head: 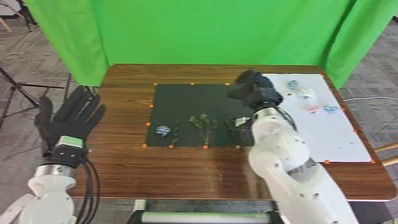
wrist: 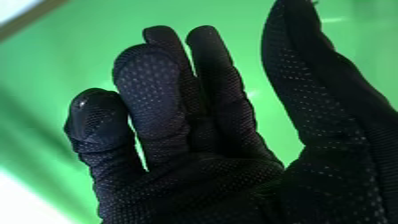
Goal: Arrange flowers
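What is seemingly a white bloom (head: pixel 241 121) is laid robot-side of the right hand (head: pixel 258 94), its fingers and thumb parted.

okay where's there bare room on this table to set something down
Bare wood lies left of the dark mat; the mat's far left and the near half of the white sheet look free. Crowded: the mat's near half with stems, the sheet's far half with flowers, and under the right hand.
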Motion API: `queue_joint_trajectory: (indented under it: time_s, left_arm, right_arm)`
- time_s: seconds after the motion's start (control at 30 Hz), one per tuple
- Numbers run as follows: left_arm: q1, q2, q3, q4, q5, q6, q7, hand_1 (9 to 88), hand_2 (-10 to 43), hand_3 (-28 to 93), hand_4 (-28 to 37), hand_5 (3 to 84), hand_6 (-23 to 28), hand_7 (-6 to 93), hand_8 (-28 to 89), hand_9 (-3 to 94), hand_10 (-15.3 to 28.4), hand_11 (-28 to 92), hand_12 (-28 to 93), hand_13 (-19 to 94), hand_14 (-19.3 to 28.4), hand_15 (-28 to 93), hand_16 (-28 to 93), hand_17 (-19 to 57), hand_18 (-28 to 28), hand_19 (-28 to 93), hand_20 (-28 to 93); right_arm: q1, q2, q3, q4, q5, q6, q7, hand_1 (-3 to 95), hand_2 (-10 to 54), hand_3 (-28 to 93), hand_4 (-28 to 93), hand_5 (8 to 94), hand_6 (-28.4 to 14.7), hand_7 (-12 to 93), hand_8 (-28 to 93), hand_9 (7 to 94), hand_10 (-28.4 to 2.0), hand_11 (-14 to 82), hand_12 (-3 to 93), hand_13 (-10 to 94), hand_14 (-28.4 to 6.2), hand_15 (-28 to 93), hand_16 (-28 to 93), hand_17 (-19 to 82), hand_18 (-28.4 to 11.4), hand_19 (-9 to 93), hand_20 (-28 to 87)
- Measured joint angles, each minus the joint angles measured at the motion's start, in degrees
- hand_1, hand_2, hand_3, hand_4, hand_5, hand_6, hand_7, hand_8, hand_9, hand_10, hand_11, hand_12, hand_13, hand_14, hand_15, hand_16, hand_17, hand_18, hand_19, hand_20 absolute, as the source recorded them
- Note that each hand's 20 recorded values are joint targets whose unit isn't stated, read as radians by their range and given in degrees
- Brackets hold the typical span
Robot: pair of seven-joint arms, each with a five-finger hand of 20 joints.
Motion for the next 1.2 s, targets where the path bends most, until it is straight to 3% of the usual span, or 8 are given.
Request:
queue_joint_trajectory:
  time_s: [0.1,0.17,0.4,0.6,0.73,0.87,1.03,1.2]
  left_arm:
    - [1.97,0.5,-2.61,-0.32,-0.03,0.0,1.42,21.8,18.7,67,-28.3,43.6,7.0,12.6,-9,36.7,12.6,19,9,27,13.6,34,-8,-4.1,12.9,34,10]
    - [3.01,0.97,-3.57,-0.46,-0.07,0.0,2.2,21.8,18.7,67,-28.3,43.7,7.0,12.7,-9,37.3,12.8,20,10,27,13.7,35,-8,-4.1,13.0,34,10]
    - [4.8,1.65,-3.58,-0.92,-0.49,-0.24,3.65,21.7,18.9,66,-28.3,43.8,7.0,12.6,-9,37.8,13.0,20,10,28,13.4,34,-8,-4.0,13.1,33,10]
    - [3.6,2.59,-1.43,-0.51,-1.35,-0.4,5.15,22.4,19.5,65,-28.3,44.2,7.2,12.7,-9,38.0,12.9,20,10,27,12.8,32,-8,-3.6,12.9,33,10]
    - [0.98,3.8,1.18,-0.01,-2.6,-0.18,6.29,22.3,20.8,62,-28.3,44.3,7.2,12.5,-9,36.7,12.7,19,9,26,12.3,31,-9,-3.4,12.6,33,10]
    - [-1.76,4.07,3.71,0.34,-3.82,-0.09,7.06,22.1,21.0,62,-28.3,44.1,7.2,12.3,-9,35.8,12.6,18,9,25,11.9,30,-9,-3.3,12.4,32,10]
    - [-3.88,4.2,6.09,0.69,-3.99,-0.08,6.89,21.9,21.1,61,-28.3,43.8,7.1,12.2,-9,34.9,12.3,18,9,24,11.7,29,-9,-3.4,12.2,32,10]
    - [-5.29,3.7,7.43,1.04,-3.76,-0.05,5.5,21.5,21.1,62,-28.3,43.9,7.1,12.4,-9,35.1,12.3,18,9,24,11.9,30,-8,-3.4,12.2,32,10]
  right_arm:
    - [-3.35,2.66,6.68,-1.31,0.17,-1.19,2.99,40.0,-9.5,76,-28,53.7,-6.4,16,-11,54.8,-16.1,12.7,15.0,67,-12.2,73,26,42,-21.7,93,38]
    - [-5.21,4.89,9.59,-1.29,-0.23,-1.16,3.69,40.2,-9.5,76,-28,53.2,-6.4,16,-11,54.2,-15.9,12.5,14.8,67,-12.0,75,26,43,-21.7,93,40]
    - [-8.99,8.18,16.62,2.44,-3.49,-0.55,5.33,42.2,-9.5,76,-28,48.9,-6.4,15,-11,48.0,-15.1,9.4,13.2,67,-11.9,76,26,43,-21.7,93,41]
    - [-6.79,10.97,14.47,5.53,-3.18,-4.32,6.66,45.4,-9.5,78,-28,46.6,-6.4,13,-11,44.4,-14.2,8.6,11.8,67,-11.2,77,26,43,-21.7,93,42]
    - [-3.43,11.66,12.73,8.04,-3.15,-6.08,6.1,47.5,-9.5,78,-28,45.9,-6.3,13,-11,42.8,-13.9,8.9,10.9,67,-11.0,76,26,43,-21.5,93,42]
    - [0.34,11.66,11.19,12.03,-2.91,-6.28,5.73,48.3,-9.5,79,-28,45.7,-6.3,14,-11,42.1,-13.8,9.2,10.2,67,-11.1,76,25,43,-21.5,93,41]
    - [3.4,11.72,10.3,15.37,-1.72,-10.23,5.53,48.6,-9.5,79,-28,44.8,-6.6,13,-11,41.9,-14.0,9.8,9.8,67,-11.1,76,25,43,-21.6,93,41]
    - [4.6,11.65,10.2,17.1,0.1,-14.74,5.76,49.9,-9.5,79,-28,44.9,-7.1,13,-11,42.0,-14.1,10.7,9.5,68,-11.0,76,25,44,-21.6,93,40]
